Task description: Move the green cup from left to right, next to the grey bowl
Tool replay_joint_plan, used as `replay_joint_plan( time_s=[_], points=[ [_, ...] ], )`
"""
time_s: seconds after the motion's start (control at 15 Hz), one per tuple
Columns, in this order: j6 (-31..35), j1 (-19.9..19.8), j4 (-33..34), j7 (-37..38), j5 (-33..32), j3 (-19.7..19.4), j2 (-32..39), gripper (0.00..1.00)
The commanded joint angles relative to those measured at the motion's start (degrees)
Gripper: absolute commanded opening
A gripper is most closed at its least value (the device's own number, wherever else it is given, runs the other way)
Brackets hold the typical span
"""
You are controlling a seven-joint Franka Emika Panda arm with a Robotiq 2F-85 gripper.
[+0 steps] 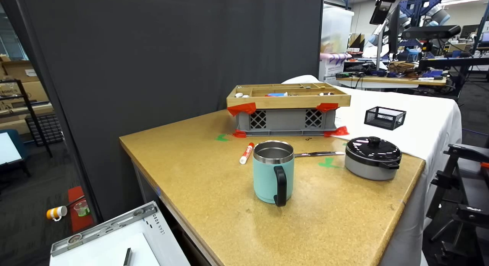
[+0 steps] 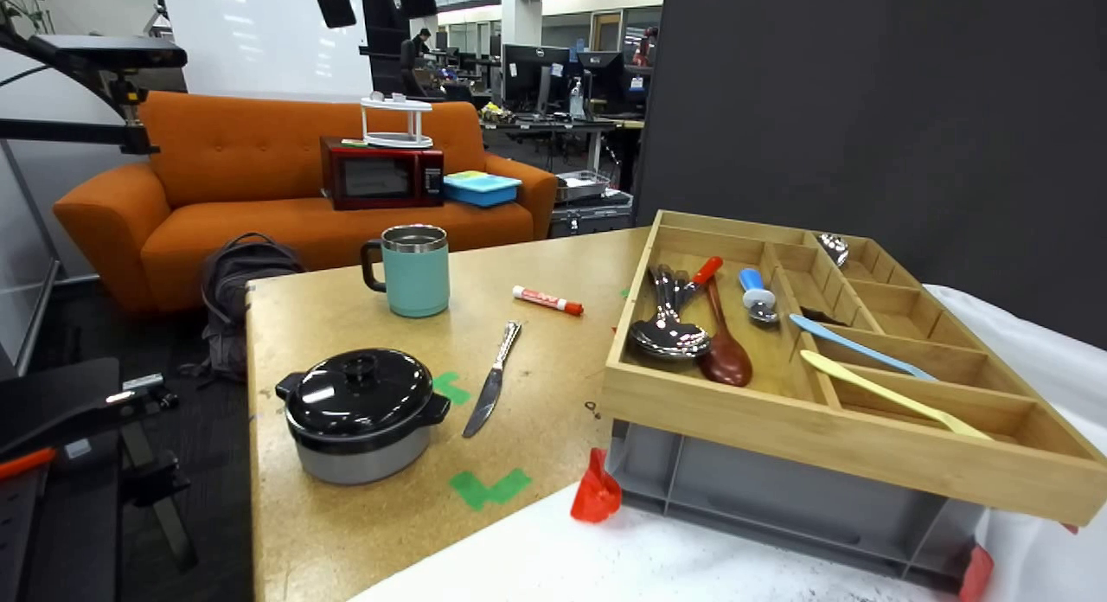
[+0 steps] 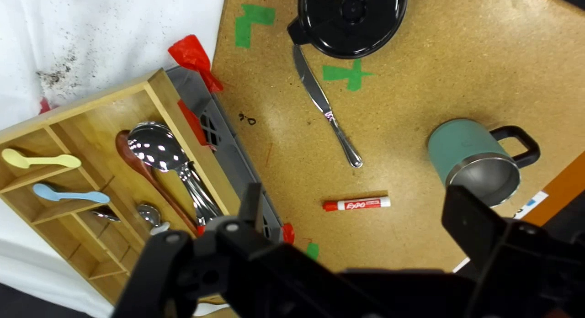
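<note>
The green cup [image 1: 267, 180] stands upright on the wooden table, its black handle toward the table's near side in that exterior view. It also shows in an exterior view [image 2: 417, 278] and in the wrist view [image 3: 461, 144]. The grey bowl [image 1: 368, 169] with its black lid sits apart from the cup near the table edge, also in an exterior view [image 2: 363, 459] and at the top of the wrist view [image 3: 329, 16]. My gripper [image 3: 356, 206] is open and empty, high above the table. Its fingertips show at the top of an exterior view [image 2: 374, 1].
A red marker [image 3: 358, 204] and a knife [image 3: 327, 110] lie on the table between the cup, bowl and crate. A wooden utensil tray [image 2: 735, 403] sits on a grey crate [image 1: 284, 120]. A black wire basket [image 1: 385, 118] stands on the white cloth.
</note>
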Motion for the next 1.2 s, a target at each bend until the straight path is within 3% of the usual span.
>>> replay_joint_plan(
  time_s=[0.0, 0.6, 1.13],
  points=[
    [1.5, 3.1, 1.2, -2.7, 0.3, 1.0, 3.7, 1.0],
    [9.5, 13.1, 4.5, -15.8, 5.6, 1.1, 17.7, 1.0],
    [11.3, 16.1, 9.1, -33.6, 11.1, 4.7, 27.7, 1.0]
  ],
)
